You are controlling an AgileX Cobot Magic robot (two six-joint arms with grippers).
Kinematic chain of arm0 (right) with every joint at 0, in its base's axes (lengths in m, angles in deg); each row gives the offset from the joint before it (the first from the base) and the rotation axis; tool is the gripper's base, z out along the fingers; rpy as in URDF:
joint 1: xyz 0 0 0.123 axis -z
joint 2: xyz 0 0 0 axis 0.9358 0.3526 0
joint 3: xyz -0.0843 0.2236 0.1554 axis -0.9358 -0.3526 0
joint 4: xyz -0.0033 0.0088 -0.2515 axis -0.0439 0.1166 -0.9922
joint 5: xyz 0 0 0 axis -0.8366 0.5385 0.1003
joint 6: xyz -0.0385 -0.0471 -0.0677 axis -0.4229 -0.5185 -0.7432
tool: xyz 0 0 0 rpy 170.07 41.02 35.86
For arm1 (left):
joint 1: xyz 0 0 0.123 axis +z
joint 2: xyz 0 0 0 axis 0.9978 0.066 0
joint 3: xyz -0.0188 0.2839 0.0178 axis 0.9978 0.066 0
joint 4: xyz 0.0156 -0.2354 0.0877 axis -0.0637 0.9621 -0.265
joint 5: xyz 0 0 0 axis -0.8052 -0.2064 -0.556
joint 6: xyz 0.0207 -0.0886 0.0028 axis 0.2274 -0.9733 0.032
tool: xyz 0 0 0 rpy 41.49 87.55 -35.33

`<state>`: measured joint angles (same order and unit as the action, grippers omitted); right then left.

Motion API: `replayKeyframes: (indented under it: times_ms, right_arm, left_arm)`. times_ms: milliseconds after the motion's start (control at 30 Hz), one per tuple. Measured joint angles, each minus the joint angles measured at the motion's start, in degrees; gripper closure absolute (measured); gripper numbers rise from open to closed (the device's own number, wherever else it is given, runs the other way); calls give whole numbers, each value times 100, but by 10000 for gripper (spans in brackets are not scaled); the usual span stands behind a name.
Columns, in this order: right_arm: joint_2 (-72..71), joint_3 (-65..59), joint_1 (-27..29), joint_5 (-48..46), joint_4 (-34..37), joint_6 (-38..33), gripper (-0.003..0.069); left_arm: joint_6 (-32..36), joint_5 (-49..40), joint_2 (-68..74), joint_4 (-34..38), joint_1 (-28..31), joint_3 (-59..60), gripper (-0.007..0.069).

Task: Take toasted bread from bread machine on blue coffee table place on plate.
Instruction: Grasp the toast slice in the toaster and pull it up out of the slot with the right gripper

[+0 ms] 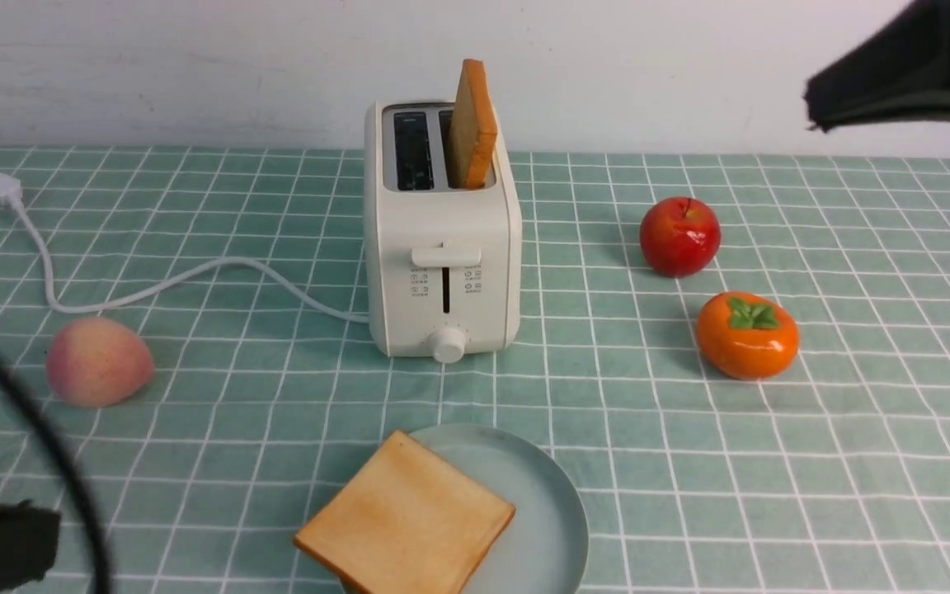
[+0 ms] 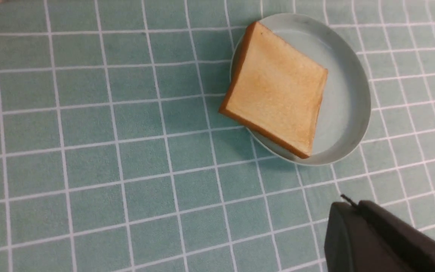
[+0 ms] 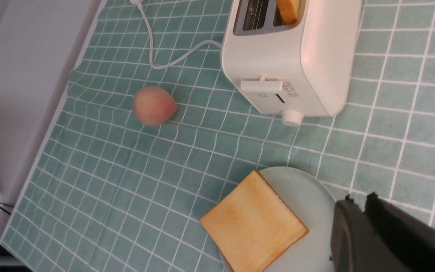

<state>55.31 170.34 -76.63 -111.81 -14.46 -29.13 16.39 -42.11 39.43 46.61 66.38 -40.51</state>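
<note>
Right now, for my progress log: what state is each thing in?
toaster, lever up, left slot empty
standing toast, upright in right slot
plated toast, flat, corner overhanging plate
plug, unplugged, lying on table
left gripper, jaws shut, empty
right gripper, jaws shut, empty

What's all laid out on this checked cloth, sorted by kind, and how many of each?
Toast: 2, the standing slice and the flat slice
Toaster: 1
Plate: 1
Fruit: 3, peach, apple, persimmon
Total: 7
</note>
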Motion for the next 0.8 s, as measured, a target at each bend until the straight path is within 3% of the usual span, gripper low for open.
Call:
replayKeyframes:
  times_ms: [200, 300, 367, 600, 800]
  right_arm:
    - [1603, 1626, -1055, 351, -1063, 154, 555]
    - [2293, 2276, -1355, 764, -1539, 384, 487]
    - [2506, 2497, -1444, 943, -1719, 431, 450]
    - [3739, 3092, -1732, 2528, -2270, 478, 214]
    - [4340, 3111, -1820, 3280, -2275, 472, 144]
  left_arm:
    - [-891, 295, -1917, -127, 0, 816, 638]
    - [-1098, 290, -2350, -204, 0, 988, 638]
    - [-1125, 289, -2449, -235, 0, 1040, 638]
    - [-1167, -52, -2495, -330, 0, 1077, 638]
    - [-1252, -189, -2495, -344, 0, 1077, 638]
